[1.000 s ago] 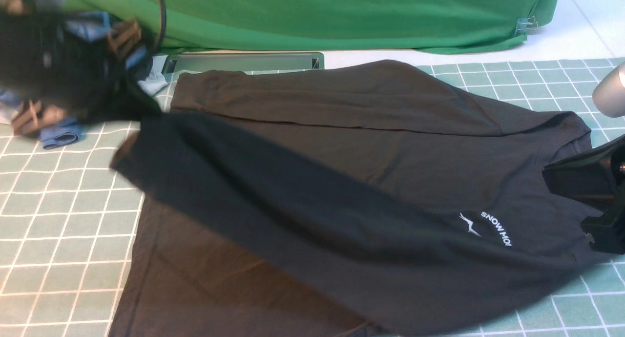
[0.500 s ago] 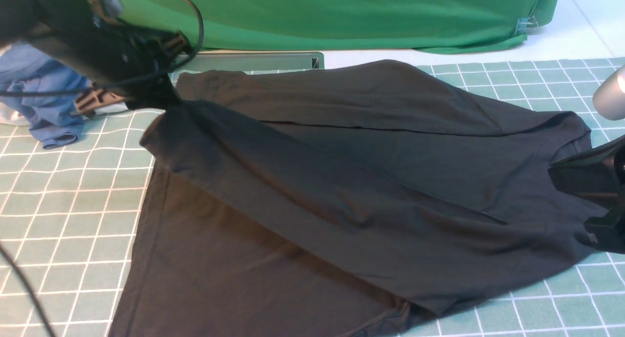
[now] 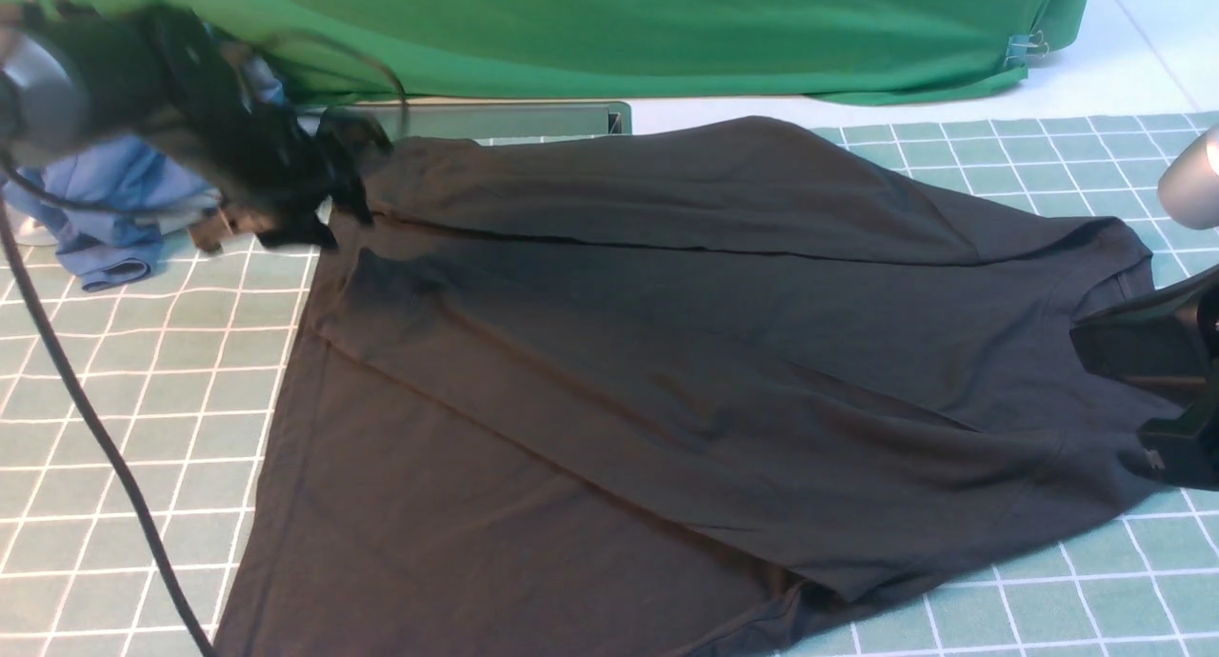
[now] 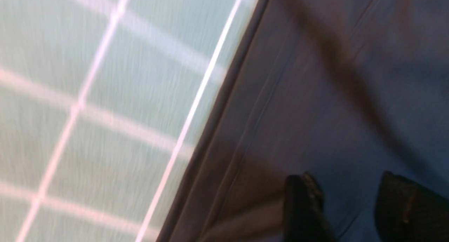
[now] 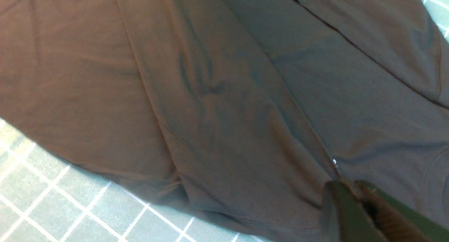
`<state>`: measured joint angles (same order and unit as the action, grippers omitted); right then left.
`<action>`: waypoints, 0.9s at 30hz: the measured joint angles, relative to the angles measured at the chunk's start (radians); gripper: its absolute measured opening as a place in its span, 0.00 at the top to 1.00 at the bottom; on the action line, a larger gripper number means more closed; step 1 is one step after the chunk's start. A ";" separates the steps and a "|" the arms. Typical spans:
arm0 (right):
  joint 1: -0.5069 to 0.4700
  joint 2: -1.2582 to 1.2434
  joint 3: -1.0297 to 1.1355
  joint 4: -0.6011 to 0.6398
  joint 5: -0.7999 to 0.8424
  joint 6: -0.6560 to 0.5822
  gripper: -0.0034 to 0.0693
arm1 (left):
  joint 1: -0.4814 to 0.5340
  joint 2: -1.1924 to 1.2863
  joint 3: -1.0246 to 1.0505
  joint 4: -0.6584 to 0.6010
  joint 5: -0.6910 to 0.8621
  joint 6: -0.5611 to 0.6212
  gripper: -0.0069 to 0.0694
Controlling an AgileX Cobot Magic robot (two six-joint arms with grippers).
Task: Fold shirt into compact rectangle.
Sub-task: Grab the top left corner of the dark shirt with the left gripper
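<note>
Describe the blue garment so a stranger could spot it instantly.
A black shirt covers most of the green checked mat. Off its far left corner, partly behind the left arm, lies a crumpled blue garment, the only blue cloth there.

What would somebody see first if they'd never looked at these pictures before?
A big black soft knit shirt sprawls across the pale green checked mat, filling the middle of the front view. At its far left corner the left gripper hangs open, while the right gripper hangs shut above the shirt's right end. A bright green cloth drapes along the far edge.
</note>
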<state>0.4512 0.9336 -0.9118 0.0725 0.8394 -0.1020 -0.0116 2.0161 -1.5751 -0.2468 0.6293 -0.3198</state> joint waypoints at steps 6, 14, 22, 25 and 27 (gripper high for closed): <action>0.000 0.000 0.000 -0.001 0.003 0.035 0.88 | 0.044 0.063 -0.158 -0.111 0.048 0.000 0.31; 0.000 0.000 0.000 -0.001 0.003 0.042 0.87 | 0.045 0.261 -0.290 -0.241 0.197 -0.025 0.31; 0.000 0.000 0.000 -0.001 0.003 0.044 0.87 | 0.045 0.333 -0.329 -0.315 0.070 -0.029 0.36; 0.000 0.001 0.000 -0.001 0.003 0.050 0.87 | 0.045 0.341 -0.332 -0.320 0.040 -0.029 0.38; 0.000 0.001 0.000 -0.001 0.003 0.053 0.87 | 0.045 0.345 -0.333 -0.324 0.025 -0.029 0.41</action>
<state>0.4512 0.9344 -0.9118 0.0716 0.8426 -0.0486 0.0334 2.3609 -1.9080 -0.5709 0.6543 -0.3488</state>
